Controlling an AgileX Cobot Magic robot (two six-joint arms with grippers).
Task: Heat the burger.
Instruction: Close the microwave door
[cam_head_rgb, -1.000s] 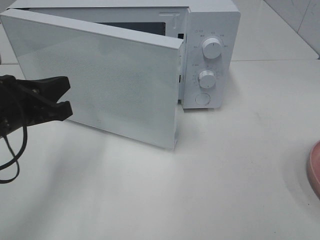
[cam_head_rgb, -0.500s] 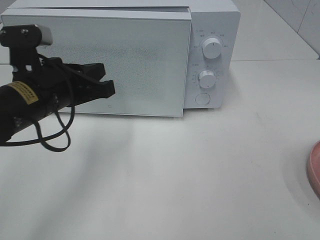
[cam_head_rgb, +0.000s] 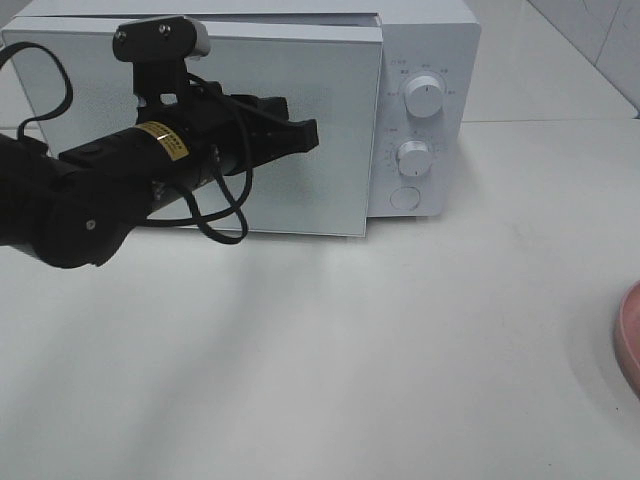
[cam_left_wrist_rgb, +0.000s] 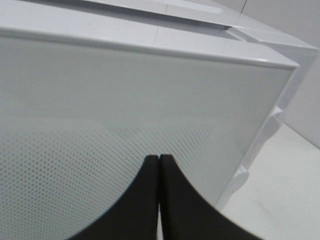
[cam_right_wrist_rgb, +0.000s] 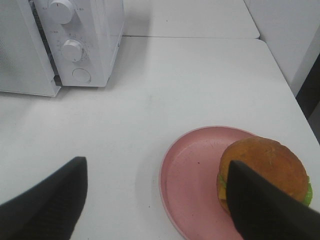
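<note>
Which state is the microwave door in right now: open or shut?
Open, still ajar: the microwave door stands out in front of the control panel, with the closed left hand before it.

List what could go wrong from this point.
1. The microwave door is still ajar while the burger sits outside on the pink plate; heating now would warm nothing.
2. The shut left gripper is close to the door and might scrape it.

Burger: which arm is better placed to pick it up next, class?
Right. The right gripper hangs open by the burger on the pink plate; the left gripper is shut, over at the microwave door.
</note>
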